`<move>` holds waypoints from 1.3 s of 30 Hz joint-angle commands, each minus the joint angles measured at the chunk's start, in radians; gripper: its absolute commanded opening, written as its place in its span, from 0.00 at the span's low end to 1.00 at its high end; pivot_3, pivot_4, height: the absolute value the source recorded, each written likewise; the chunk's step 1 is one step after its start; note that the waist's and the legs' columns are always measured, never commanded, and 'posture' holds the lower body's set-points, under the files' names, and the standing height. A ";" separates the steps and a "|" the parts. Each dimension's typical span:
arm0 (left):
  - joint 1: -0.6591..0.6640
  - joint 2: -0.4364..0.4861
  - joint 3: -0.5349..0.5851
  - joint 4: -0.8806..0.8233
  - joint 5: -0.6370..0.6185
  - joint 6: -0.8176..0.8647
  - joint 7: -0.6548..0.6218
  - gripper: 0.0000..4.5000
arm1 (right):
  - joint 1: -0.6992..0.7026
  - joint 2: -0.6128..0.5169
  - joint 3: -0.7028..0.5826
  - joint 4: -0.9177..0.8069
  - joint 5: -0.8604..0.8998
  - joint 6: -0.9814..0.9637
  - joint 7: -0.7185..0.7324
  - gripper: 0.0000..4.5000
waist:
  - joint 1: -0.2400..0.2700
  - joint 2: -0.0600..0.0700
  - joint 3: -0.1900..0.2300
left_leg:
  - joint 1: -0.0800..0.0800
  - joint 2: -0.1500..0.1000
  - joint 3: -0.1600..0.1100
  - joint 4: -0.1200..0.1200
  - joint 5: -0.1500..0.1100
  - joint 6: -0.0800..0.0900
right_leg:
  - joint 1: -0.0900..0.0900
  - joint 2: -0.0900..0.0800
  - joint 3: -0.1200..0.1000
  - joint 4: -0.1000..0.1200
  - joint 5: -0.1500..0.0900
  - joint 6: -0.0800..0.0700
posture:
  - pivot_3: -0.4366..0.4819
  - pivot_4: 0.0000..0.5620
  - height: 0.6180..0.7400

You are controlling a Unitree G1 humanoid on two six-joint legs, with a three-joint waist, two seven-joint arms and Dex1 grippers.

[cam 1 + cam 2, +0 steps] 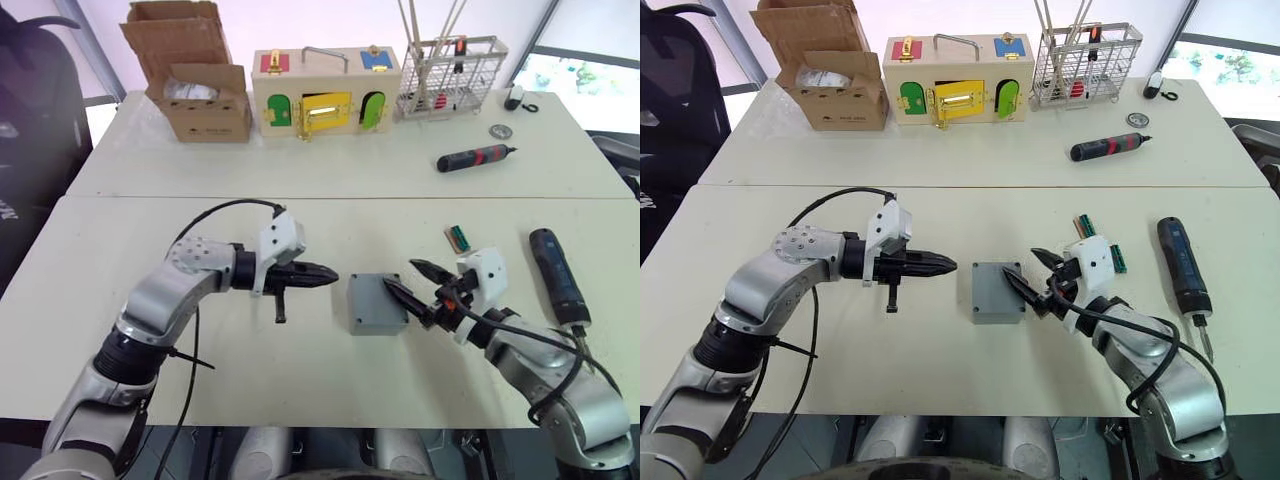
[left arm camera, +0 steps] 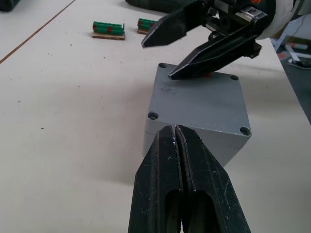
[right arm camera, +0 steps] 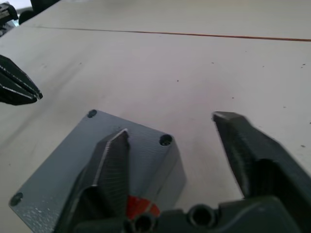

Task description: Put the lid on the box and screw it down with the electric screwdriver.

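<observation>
The grey box [image 1: 377,303] stands mid-table with the lid [image 2: 199,102] lying flat on top, screw holes showing at its corners. A small red mark [image 3: 141,208] is on my right gripper. My left gripper [image 1: 330,275] is shut and empty, its tip just short of the box's left edge. My right gripper [image 1: 400,273] is open at the box's right edge, one finger above the lid and the other off to the side. The electric screwdriver [image 1: 558,275] lies on the table at the far right, beyond my right arm.
Small green parts [image 1: 458,237] lie behind my right gripper. On the far table are a black-and-red screwdriver [image 1: 477,158], a cardboard box [image 1: 200,100], a wooden box with coloured doors [image 1: 325,95] and a wire rack [image 1: 450,75].
</observation>
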 commanded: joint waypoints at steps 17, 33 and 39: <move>-0.224 -0.214 -0.109 0.177 0.051 -0.241 -0.163 0.00 | -0.362 -0.805 -0.414 0.493 0.449 0.761 0.161 1.00 | 0.024 0.002 0.000 | -0.005 0.000 0.004 0.001 -0.001 0.002 | -0.002 -0.005 0.000 -0.002 -0.001 -0.001 | 0.48 0.27 0.62; -0.094 -0.221 -0.123 -0.012 0.043 -0.156 -0.043 0.00 | -0.597 -0.904 0.238 1.006 0.046 0.563 0.554 1.00 | 0.018 0.007 -0.001 | -0.005 0.001 0.007 0.003 -0.003 0.005 | -0.001 -0.006 0.001 -0.010 -0.001 -0.001 | 0.48 0.27 0.62; -0.073 -0.218 -0.126 -0.032 0.045 -0.145 -0.011 0.00 | -0.711 -0.791 0.348 1.161 -0.099 0.512 0.599 1.00 | 0.024 0.007 -0.001 | -0.006 0.001 0.007 0.003 -0.003 0.005 | -0.001 -0.006 0.001 -0.010 0.000 -0.001 | 0.48 0.27 0.62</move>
